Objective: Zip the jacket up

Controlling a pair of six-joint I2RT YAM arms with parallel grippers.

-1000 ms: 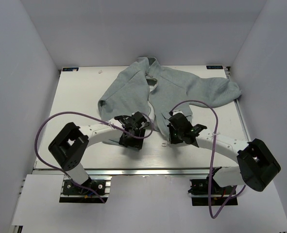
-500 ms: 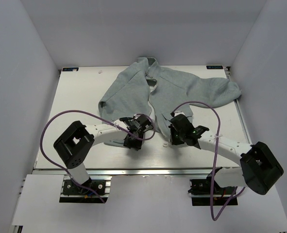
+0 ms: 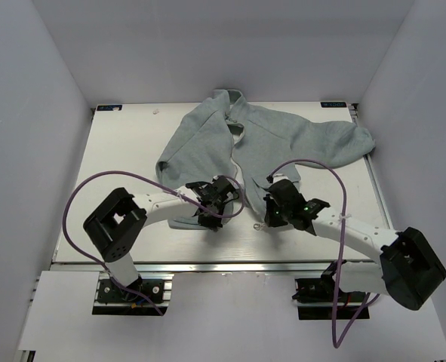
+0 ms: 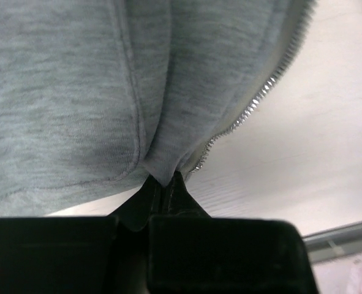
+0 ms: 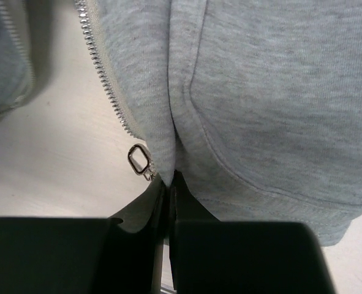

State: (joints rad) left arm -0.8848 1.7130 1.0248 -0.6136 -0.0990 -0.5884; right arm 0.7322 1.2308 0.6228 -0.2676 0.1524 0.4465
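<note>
Two closed grips: holds jacket by its lower front corners, left gripper beside zipper teeth, right gripper beside zipper pull.

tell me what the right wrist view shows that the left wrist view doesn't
Only the right wrist view: the silver ring-shaped zipper pull beside the right hand, and the opposite front panel's edge at upper left. Only the left wrist view: the left hand and a metal rail at lower right. Both: the soft grey-green fleece jacket, silver zipper teeth, a curved pocket seam, the pale table, and a hand shut on the jacket's hem corner.
</note>
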